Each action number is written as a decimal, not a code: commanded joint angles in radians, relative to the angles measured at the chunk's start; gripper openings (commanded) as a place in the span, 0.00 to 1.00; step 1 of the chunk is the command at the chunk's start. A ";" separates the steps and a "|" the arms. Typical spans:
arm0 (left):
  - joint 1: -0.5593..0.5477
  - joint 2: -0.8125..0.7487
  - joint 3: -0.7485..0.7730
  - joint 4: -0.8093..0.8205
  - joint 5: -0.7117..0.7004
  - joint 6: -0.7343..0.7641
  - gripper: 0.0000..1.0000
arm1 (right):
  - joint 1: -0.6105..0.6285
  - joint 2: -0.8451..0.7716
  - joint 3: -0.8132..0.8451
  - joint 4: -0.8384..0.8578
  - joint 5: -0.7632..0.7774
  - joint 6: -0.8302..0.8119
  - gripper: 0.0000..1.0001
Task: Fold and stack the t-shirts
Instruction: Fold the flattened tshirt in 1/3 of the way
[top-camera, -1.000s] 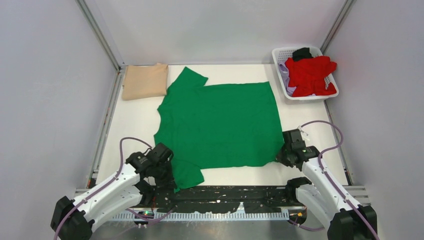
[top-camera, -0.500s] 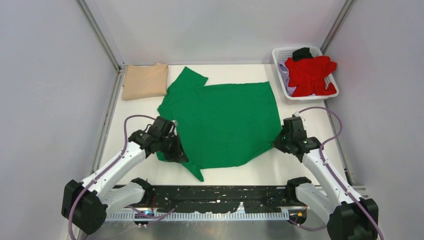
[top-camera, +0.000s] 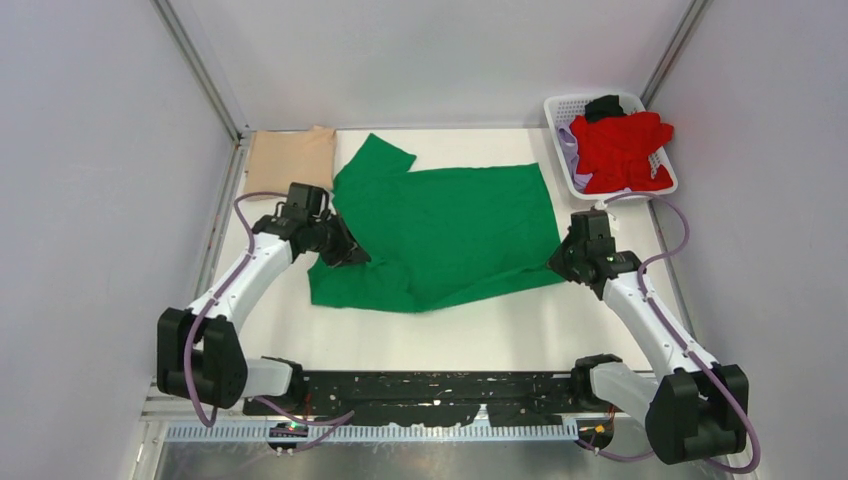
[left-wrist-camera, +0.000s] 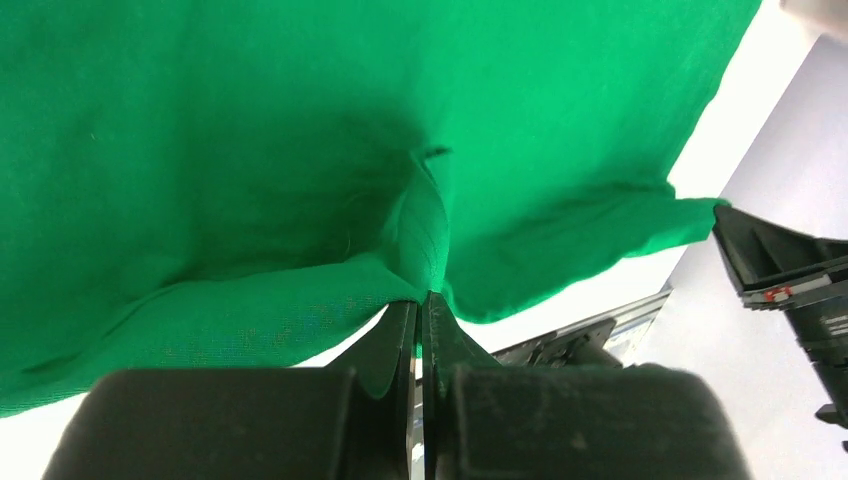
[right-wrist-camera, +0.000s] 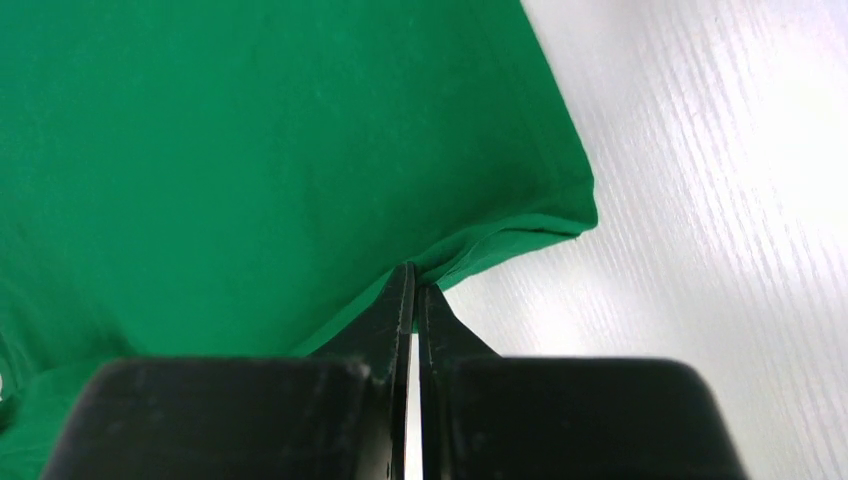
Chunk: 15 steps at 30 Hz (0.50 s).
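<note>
White tabletop (top-camera: 480, 325) bears a green t-shirt (top-camera: 450, 225), both jaws clenched on its edges.

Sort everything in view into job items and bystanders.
Job: green shirt, pinched by the left gripper and right gripper; folded tan shirt; red shirt, lilac garment and black garment in the basket.
Bystanders: basket; table.
</note>
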 joint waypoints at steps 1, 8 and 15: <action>0.049 0.013 0.068 0.085 0.048 0.013 0.00 | -0.029 0.033 0.059 0.082 0.005 -0.011 0.05; 0.082 0.014 0.151 0.099 -0.006 0.094 0.00 | -0.058 0.122 0.127 0.092 0.004 -0.042 0.05; 0.105 0.074 0.215 0.108 -0.059 0.145 0.00 | -0.081 0.193 0.164 0.114 -0.002 -0.051 0.05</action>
